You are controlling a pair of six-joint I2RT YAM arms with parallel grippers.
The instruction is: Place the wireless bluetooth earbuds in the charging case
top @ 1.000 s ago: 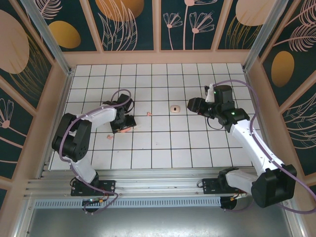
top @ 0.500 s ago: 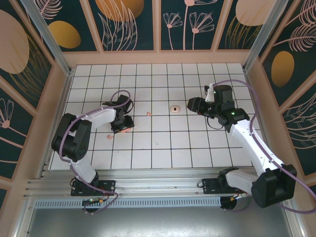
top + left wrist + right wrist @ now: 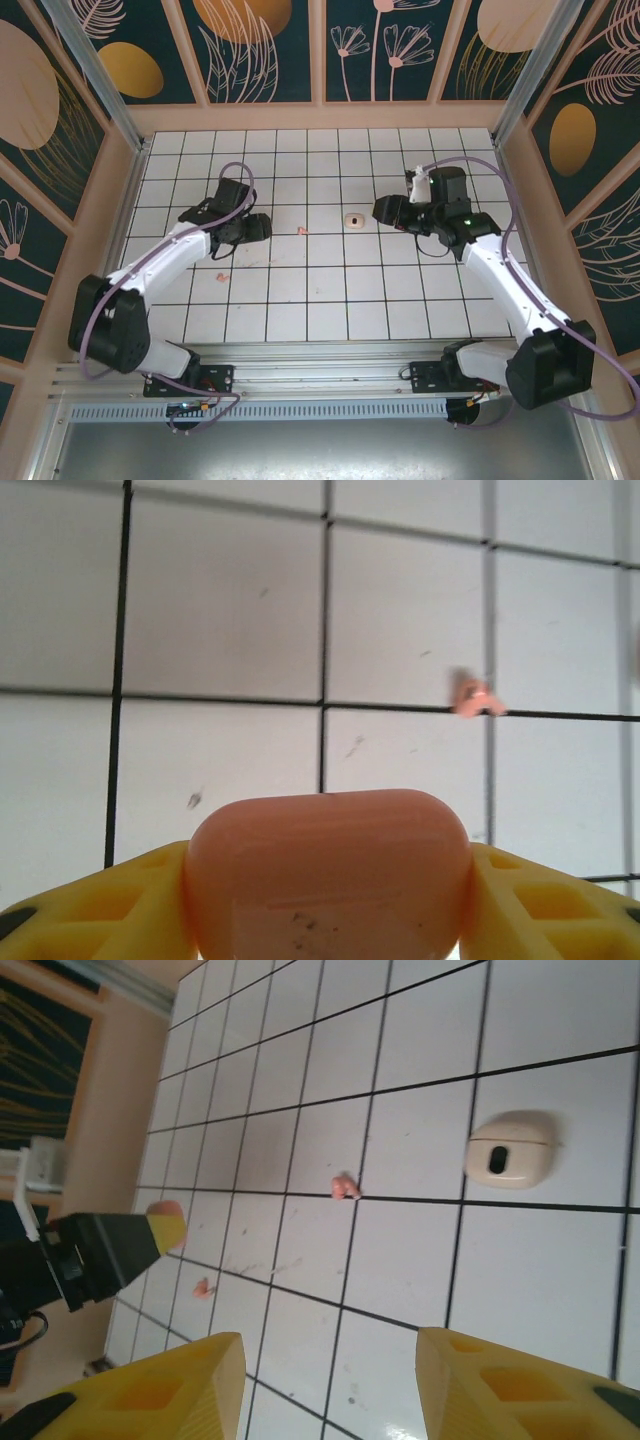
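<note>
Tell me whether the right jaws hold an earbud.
No, the right jaws stand apart over bare tile; an earbud lies ahead.

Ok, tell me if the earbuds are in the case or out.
Out. One earbud and a second earbud lie loose on the tiles, apart from the charging case gripped by the left gripper.

White tiled table (image 3: 330,300), pink earbud (image 3: 305,230) mid-table, second earbud (image 3: 222,276), beige oval (image 3: 353,219)
</note>
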